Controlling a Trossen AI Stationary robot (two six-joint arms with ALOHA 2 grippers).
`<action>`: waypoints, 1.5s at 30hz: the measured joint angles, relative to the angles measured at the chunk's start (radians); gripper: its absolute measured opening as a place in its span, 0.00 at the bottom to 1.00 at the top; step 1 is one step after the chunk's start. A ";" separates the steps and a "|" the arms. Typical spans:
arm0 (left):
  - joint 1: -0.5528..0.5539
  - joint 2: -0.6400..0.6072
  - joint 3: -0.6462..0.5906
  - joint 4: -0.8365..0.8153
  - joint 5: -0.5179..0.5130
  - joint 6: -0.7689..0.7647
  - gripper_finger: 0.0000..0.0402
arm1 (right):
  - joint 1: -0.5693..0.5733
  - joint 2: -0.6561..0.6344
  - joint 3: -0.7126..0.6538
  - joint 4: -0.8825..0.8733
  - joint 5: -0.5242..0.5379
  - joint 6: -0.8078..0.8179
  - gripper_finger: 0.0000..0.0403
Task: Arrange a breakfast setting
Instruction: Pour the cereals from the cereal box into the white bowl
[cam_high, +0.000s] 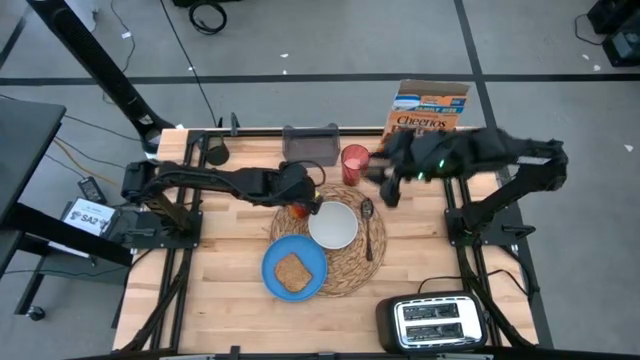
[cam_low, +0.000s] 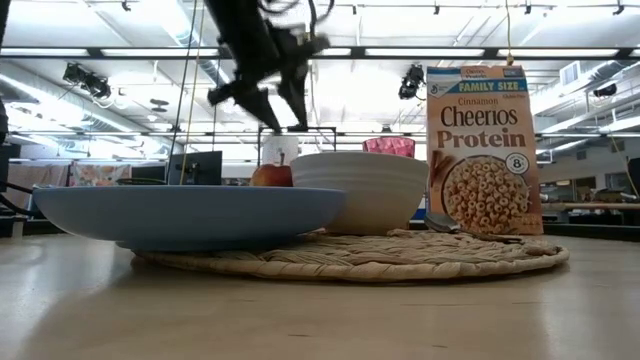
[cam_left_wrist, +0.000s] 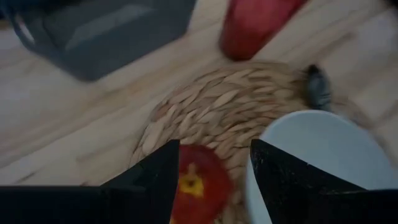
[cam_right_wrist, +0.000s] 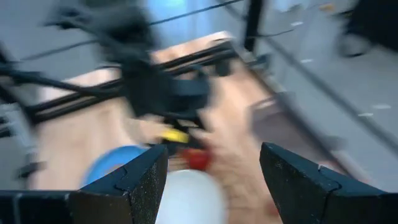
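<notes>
The red apple (cam_left_wrist: 198, 180), glossy with a yellowish patch, is seen on the woven placemat (cam_left_wrist: 217, 112) beside the white bowl (cam_left_wrist: 317, 155), directly below the left end effector (cam_left_wrist: 214, 171), whose fingers are spread, gripping nothing.

Bright ceiling strip lights glare behind the table; both wrist views are motion-blurred.

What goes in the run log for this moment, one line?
left gripper: open, above apple on placemat | right gripper: open, empty, above cup | toast: on plate
</notes>
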 joint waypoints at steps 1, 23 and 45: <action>-0.004 -0.014 0.009 0.004 0.000 0.010 0.51 | -0.021 -0.002 0.024 -0.031 0.020 -0.024 0.65; -0.328 -0.424 0.065 0.416 0.190 0.650 0.51 | -0.824 0.001 0.108 -0.266 -0.232 -0.751 0.82; -0.296 -0.432 0.063 0.455 0.076 0.679 0.51 | -1.001 0.179 0.083 -0.517 -0.362 -0.911 0.46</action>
